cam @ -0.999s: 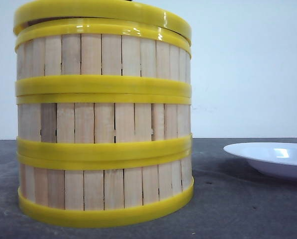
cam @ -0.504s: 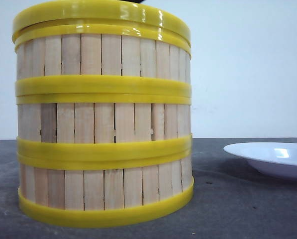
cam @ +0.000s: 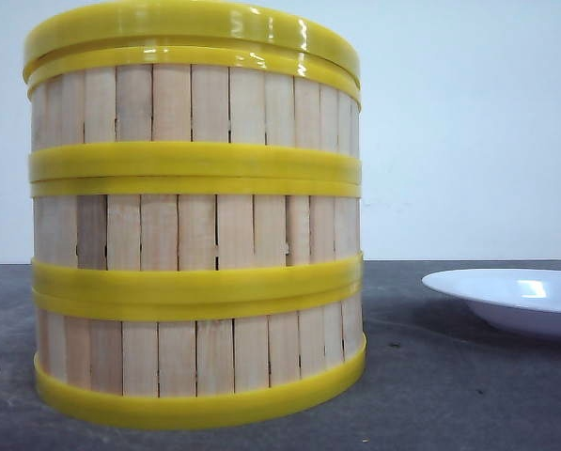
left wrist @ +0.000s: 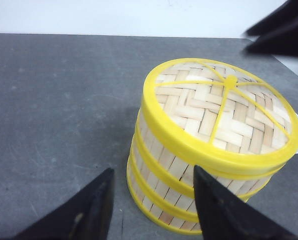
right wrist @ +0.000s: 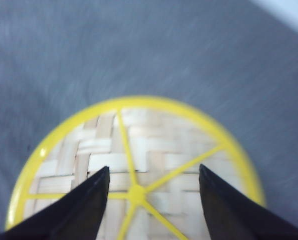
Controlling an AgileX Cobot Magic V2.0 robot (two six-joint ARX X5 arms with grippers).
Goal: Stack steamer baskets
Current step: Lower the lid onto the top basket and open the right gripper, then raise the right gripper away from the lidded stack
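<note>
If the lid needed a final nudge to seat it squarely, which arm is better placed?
Probably the right: the right gripper hangs open directly over the lid and its knob, while the left gripper sits open beside the steamer baskets, lower down.

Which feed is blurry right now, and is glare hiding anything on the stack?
Right wrist view: smeared and soft all over, the woven lid and table both blurred, though the open right gripper above the lid still reads. Left wrist view: sharp; open left gripper beside the steamer baskets. Front view: sharp, only small bright glints on the lid's yellow rim, hiding nothing; the white plate shows a mild highlight.
</note>
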